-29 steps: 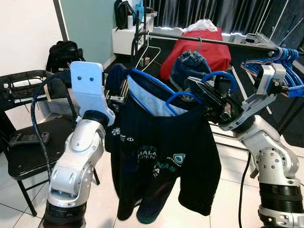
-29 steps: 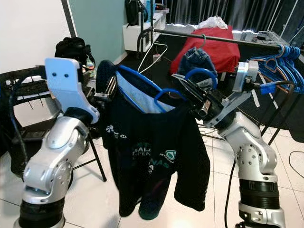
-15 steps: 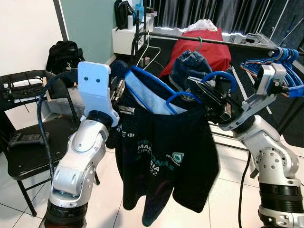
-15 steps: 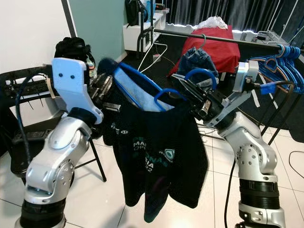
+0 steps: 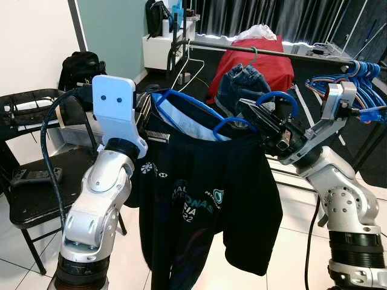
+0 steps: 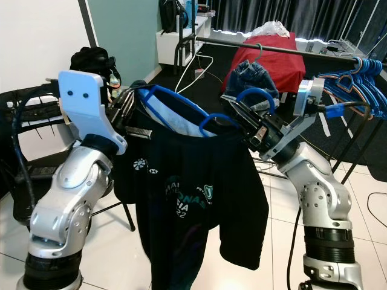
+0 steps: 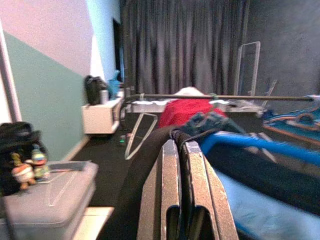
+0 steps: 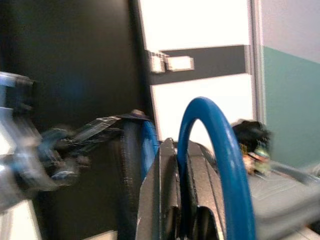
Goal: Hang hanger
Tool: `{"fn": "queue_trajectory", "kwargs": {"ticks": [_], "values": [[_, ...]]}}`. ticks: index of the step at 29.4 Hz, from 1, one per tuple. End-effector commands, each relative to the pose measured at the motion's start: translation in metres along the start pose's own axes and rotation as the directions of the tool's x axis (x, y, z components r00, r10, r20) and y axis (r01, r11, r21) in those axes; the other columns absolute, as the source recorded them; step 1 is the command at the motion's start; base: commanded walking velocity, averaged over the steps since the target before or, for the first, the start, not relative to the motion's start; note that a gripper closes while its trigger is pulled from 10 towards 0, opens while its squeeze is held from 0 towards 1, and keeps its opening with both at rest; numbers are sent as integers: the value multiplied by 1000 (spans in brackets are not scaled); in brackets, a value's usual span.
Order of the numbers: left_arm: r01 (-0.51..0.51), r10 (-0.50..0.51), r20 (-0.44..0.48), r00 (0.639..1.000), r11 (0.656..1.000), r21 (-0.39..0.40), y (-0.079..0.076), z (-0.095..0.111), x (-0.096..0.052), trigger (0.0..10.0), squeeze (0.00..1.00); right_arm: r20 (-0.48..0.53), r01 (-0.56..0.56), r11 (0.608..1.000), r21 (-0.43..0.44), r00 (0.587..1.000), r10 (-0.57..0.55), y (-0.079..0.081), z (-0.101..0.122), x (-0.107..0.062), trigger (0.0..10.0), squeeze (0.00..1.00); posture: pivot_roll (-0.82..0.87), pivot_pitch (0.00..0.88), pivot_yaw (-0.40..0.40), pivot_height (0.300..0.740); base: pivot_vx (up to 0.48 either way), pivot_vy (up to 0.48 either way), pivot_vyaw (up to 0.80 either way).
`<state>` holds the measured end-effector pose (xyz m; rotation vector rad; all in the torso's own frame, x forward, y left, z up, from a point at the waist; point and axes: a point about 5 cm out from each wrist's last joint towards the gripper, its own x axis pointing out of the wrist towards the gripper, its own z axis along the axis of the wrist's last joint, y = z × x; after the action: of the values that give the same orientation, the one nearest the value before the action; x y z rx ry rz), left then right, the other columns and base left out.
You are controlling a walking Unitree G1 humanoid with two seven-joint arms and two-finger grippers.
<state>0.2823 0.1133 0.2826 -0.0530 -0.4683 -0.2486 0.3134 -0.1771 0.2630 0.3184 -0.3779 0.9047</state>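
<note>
Left eye view places the blue hanger (image 5: 199,118) at frame centre, held between both arms, with a black jersey (image 5: 205,199) draped from it and hanging toward the lower edge. The right gripper (image 5: 257,115), right of centre, is closed on the hanger just below its hook (image 5: 281,99). The left gripper (image 5: 148,112), left of centre, is closed on the collar end of the jersey at the hanger's far shoulder.

Across the upper part of the frame runs a dark clothes rail (image 5: 272,51). A red-covered object is behind it, a denim item (image 5: 242,84) hangs from it, and a cluster of spare blue hangers (image 5: 357,78) sits at its right end. The held hanger is below and in front of the rail, not touching it. A black chair (image 5: 30,193) stands at the lower left.

Left wrist view adds detail: the fingers (image 7: 197,190) are pressed together with dark cloth bunched at their tips, the blue hanger arm running off to the right, and a grey case (image 7: 45,200) at lower left.

Right wrist view, partly blurred, shows the hook's blue arc (image 8: 215,135) rising from between the shut fingers (image 8: 167,195).
</note>
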Motion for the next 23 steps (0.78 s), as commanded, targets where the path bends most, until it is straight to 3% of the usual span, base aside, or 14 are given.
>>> {"fn": "queue_trajectory", "kwargs": {"ticks": [1,4,7,9,14,16,21,23], "values": [[35,-34,37,999,999,-20,-6,6,2,0,0,6,16,1000,-23,1000,-16,-2,2,2,0,0,-42,0,-69,736,0,0,0],[289,-291,-7,957,953,-88,-41,-3,-3,0,0,-11,52,999,-9,999,-52,-3,-6,10,0,0,-40,0,-70,736,0,0,0],[335,-339,-33,940,937,-98,-48,-8,-6,0,0,-10,41,999,-2,999,-41,-1,-8,12,0,0,-40,0,-70,736,0,0,0],[423,-430,-75,900,901,-95,-62,-17,-12,0,0,-25,10,1000,12,1000,-10,4,-12,14,0,0,-41,0,-70,736,0,0,0],[460,-465,-90,881,885,-78,-68,-22,-13,0,0,-58,-28,999,29,998,30,11,-19,15,0,0,-44,0,-67,736,0,0,0],[478,-481,-97,871,877,-50,-71,-24,-10,0,0,-146,-145,988,49,978,151,28,-32,11,0,0,-46,0,-66,736,0,0,0],[490,-490,-100,866,871,-34,-71,-24,-10,0,0,-188,-204,977,69,959,213,35,-37,7,0,0,-48,0,-67,736,0,0,0],[476,-472,-112,874,879,9,-63,-25,-6,1725,0,-283,-329,939,100,895,344,48,-43,-6,0,0,-54,0,-66,736,0,0,0]]}}
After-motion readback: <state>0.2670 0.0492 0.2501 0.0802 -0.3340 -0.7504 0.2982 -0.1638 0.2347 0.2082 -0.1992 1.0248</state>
